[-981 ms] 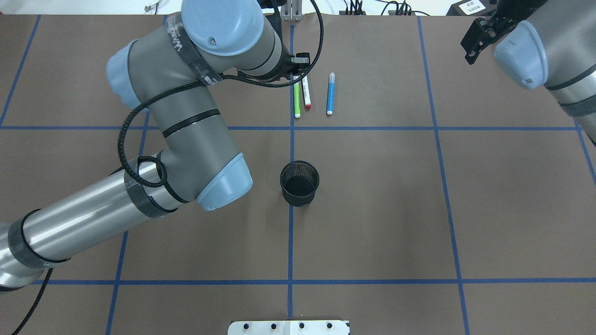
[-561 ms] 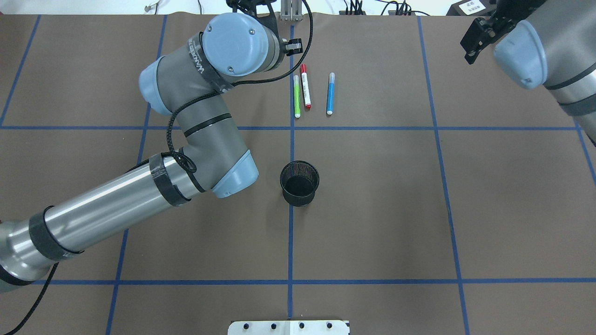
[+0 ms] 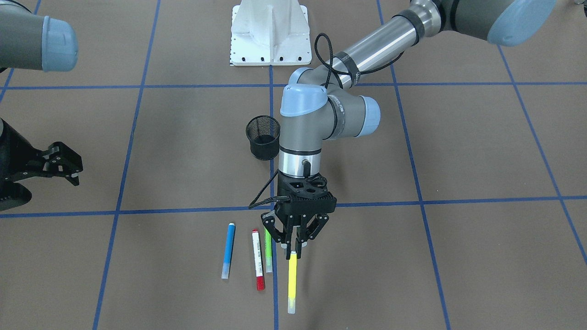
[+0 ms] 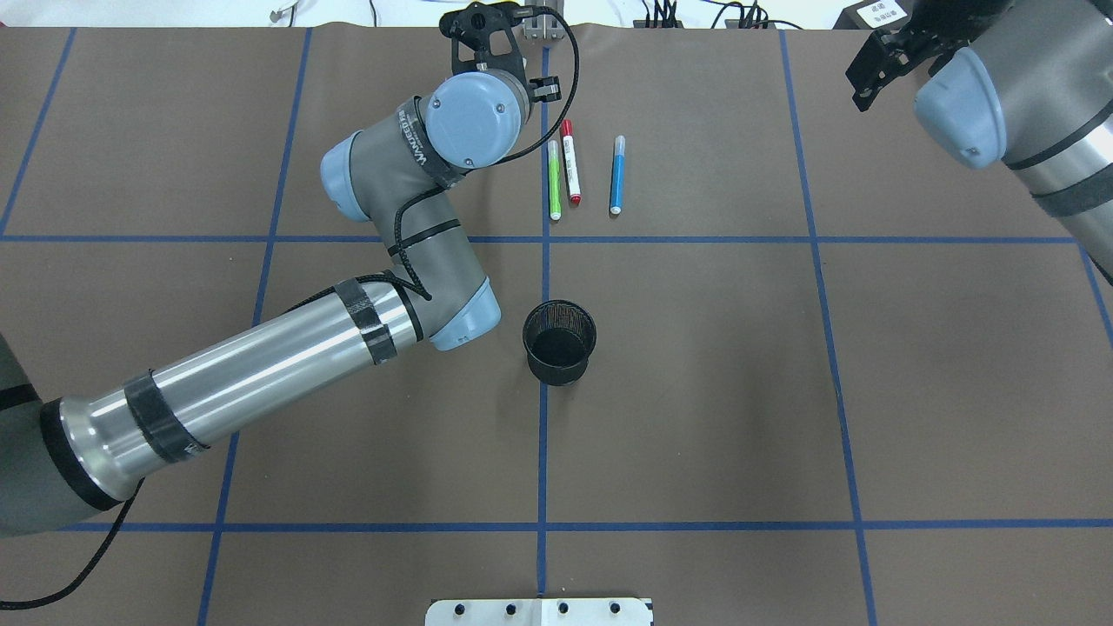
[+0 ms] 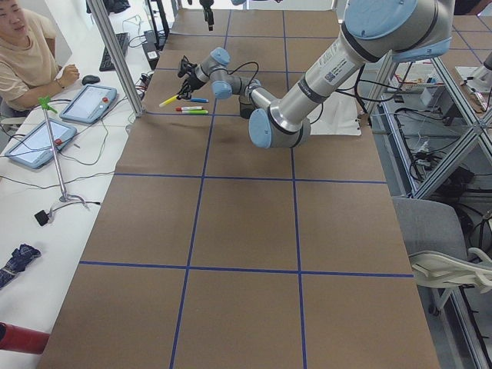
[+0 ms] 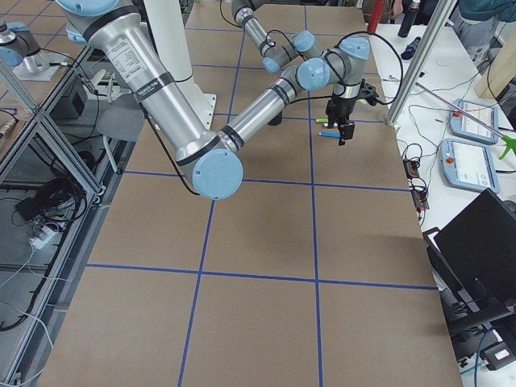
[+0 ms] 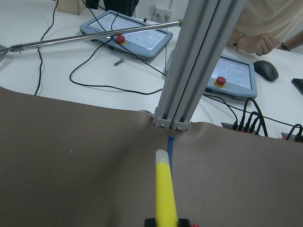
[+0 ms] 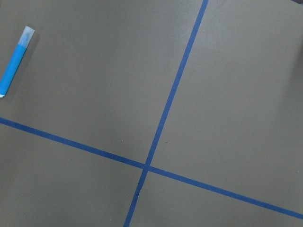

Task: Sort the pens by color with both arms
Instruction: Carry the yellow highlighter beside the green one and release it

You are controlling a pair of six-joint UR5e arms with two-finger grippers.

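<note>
Left gripper (image 3: pixel 292 247) pinches the yellow pen (image 3: pixel 291 284); right gripper (image 3: pixel 69 166) hangs spread off to its side.
You see the yellow pen jutting toward a metal post (image 7: pixel 199 61) at the table (image 3: pixel 458 160) edge. Green pen (image 3: pixel 268 256), red-capped pen (image 3: pixel 258 266) and blue pen (image 3: pixel 228 250) lie side by side close by; the mesh cup (image 3: pixel 263 136) stands apart, nearer the robot.

Bench (image 4: pixel 696 417) covered brown, gridded with blue tape (image 4: pixel 542 452). Aluminium post (image 7: pixel 199 61) at far edge. White side table (image 5: pixel 23 200) carrying grey-blue pendants (image 5: pixel 88 104), cables. Grey chair (image 5: pixel 434 231) opposite side.
</note>
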